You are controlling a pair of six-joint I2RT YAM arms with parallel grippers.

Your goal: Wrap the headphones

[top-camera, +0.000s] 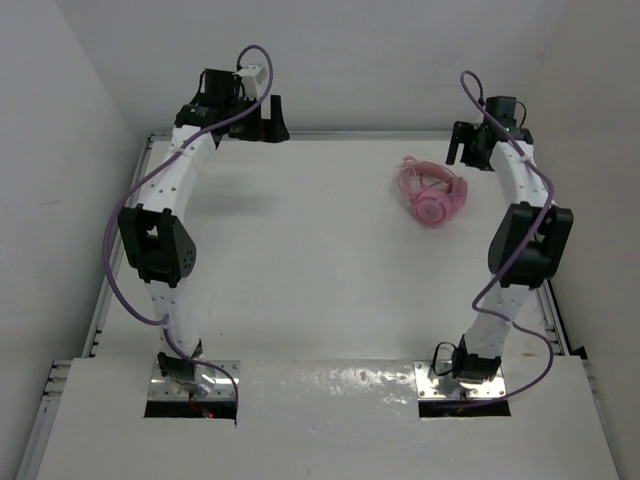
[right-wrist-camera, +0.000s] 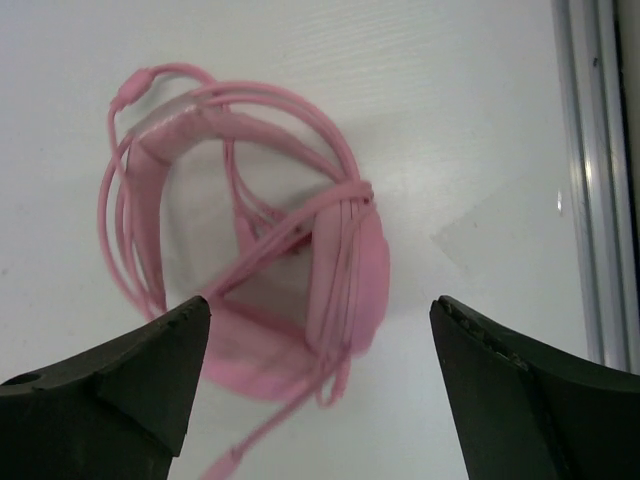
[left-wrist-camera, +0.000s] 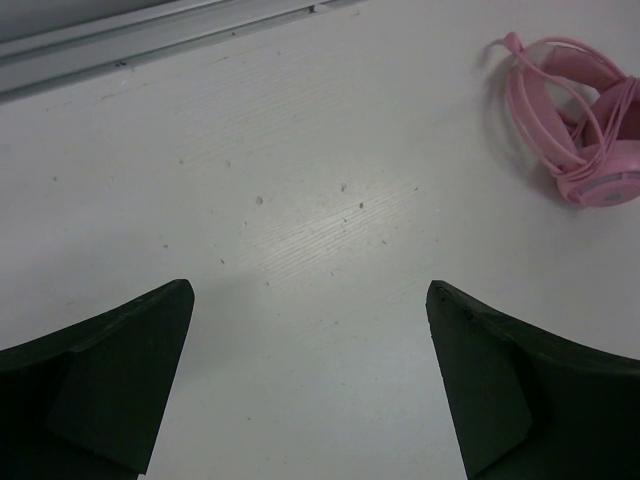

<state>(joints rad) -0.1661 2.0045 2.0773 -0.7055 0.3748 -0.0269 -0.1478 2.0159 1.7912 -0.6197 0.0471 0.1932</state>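
Headphones (top-camera: 433, 195) on table (top-camera: 300, 260), far right, below R gripper (right-wrist-camera: 320, 302). Both grippers spread, empty — L gripper (left-wrist-camera: 310, 290) well apart. Cord (right-wrist-camera: 120, 230) wound on loosely, plug end (right-wrist-camera: 228, 460) trailing. Risk — R snags a loop, wrap unravels.

Nothing here can be read from where I stand: no lettering, brand mark, label or number shows on the headphones (right-wrist-camera: 340, 270) or on the worktop (top-camera: 300, 270), in any of the three views.
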